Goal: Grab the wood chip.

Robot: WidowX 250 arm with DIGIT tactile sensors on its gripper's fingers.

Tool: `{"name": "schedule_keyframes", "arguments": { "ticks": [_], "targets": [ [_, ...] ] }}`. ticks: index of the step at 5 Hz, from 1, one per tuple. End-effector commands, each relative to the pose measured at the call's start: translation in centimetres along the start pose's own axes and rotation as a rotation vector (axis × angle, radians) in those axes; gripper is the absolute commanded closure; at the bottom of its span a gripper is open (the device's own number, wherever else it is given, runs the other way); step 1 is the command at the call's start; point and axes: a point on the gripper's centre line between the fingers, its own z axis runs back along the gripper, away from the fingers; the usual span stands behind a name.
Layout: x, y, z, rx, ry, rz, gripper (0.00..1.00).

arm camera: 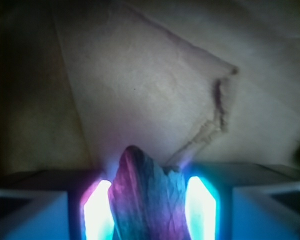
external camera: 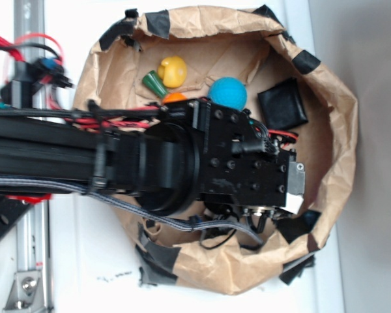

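In the wrist view the wood chip (arm camera: 147, 195), a rough grainy sliver with a pointed top, stands between the two glowing pads (arm camera: 97, 212) of my gripper (arm camera: 149, 210). Both pads press against its sides, so the gripper is shut on it. Crumpled brown paper (arm camera: 155, 90) lies behind it. In the exterior view the black arm and gripper body (external camera: 247, 163) reach into the brown paper bag (external camera: 326, 130) and hide the chip and the fingers.
Inside the bag lie a yellow toy (external camera: 173, 70), a green piece (external camera: 154, 83), an orange carrot tip (external camera: 174, 97), a blue ball (external camera: 229, 92) and a black square pad (external camera: 282, 104). Black tape patches (external camera: 158, 23) hold the bag's rim. A metal rail (external camera: 32, 261) runs at left.
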Motion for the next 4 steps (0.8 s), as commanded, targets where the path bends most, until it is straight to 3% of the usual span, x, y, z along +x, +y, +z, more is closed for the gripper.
{"name": "schedule_keyframes", "arguments": {
  "ticks": [1,2,3,4],
  "targets": [
    [-2.4,3.5,8.9,-0.022,-0.097,0.330,1.00],
    [-2.6,3.9,13.8,-0.072,-0.145,0.380,1.00],
    [-1.8,2.6,16.2,-0.041,-0.057,0.430,1.00],
    [-1.5,2.2,15.4,0.005,-0.018,0.491,1.00]
  ]
}}
